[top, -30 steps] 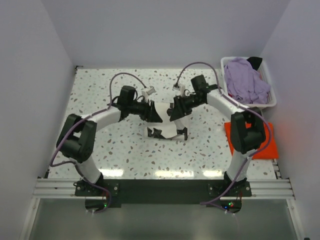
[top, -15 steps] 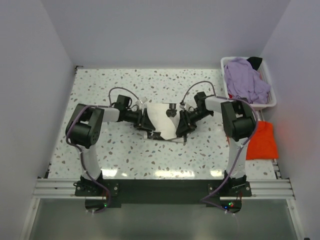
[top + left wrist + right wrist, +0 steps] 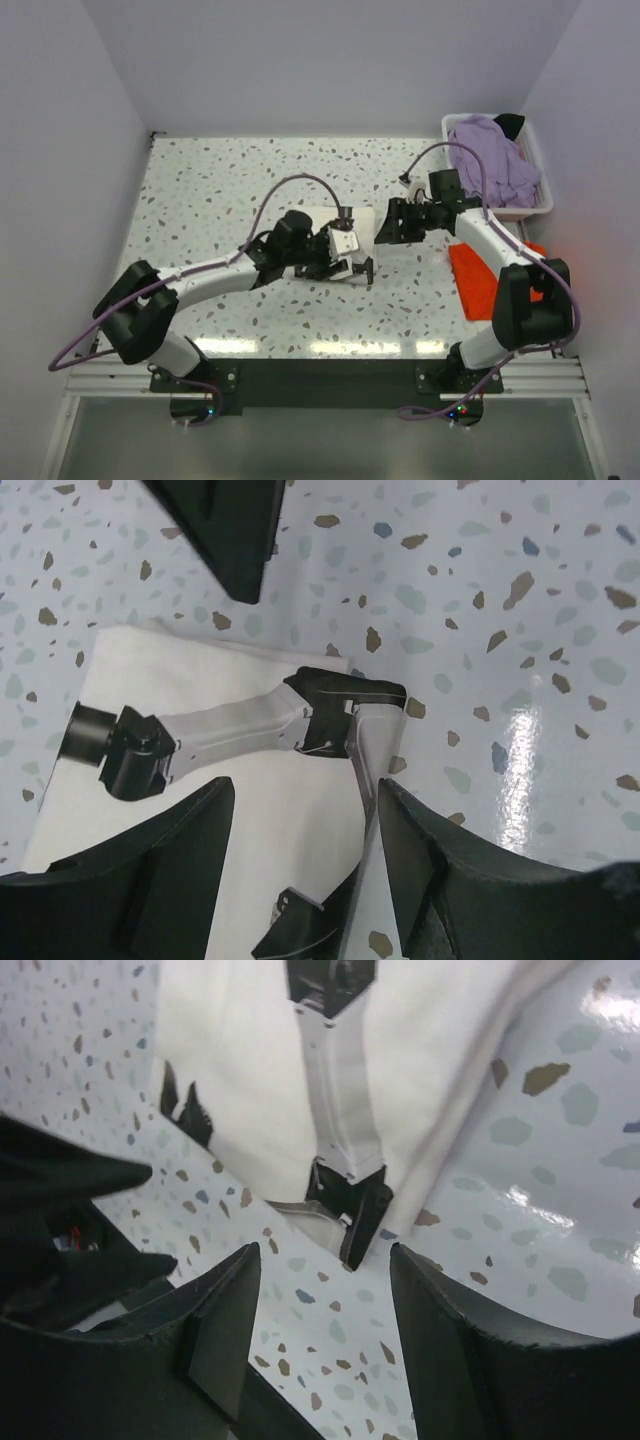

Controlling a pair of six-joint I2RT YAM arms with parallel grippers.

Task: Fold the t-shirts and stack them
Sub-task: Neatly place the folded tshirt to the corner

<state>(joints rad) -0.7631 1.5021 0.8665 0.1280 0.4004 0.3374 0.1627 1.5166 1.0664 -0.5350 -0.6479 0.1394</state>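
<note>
Cream-white t-shirt [image 3: 180, 675] is lying folded at desk [image 3: 200, 180] centre. Left gripper [image 3: 350, 258] is hovering over it and right gripper [image 3: 388, 228] is sitting at its right edge, both with fingers apart, clamping nothing. Orange-red t-shirt [image 3: 475, 285] is lying by right edge, lavender t-shirt [image 3: 490, 165] in white basket [image 3: 525, 210] at far-right corner. Versus earlier frame, both grippers are sitting further right.

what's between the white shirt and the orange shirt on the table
In the top view, the open right fingers hover by the right edge of the white shirt; past them only bare speckled table reaches the orange shirt.
</note>
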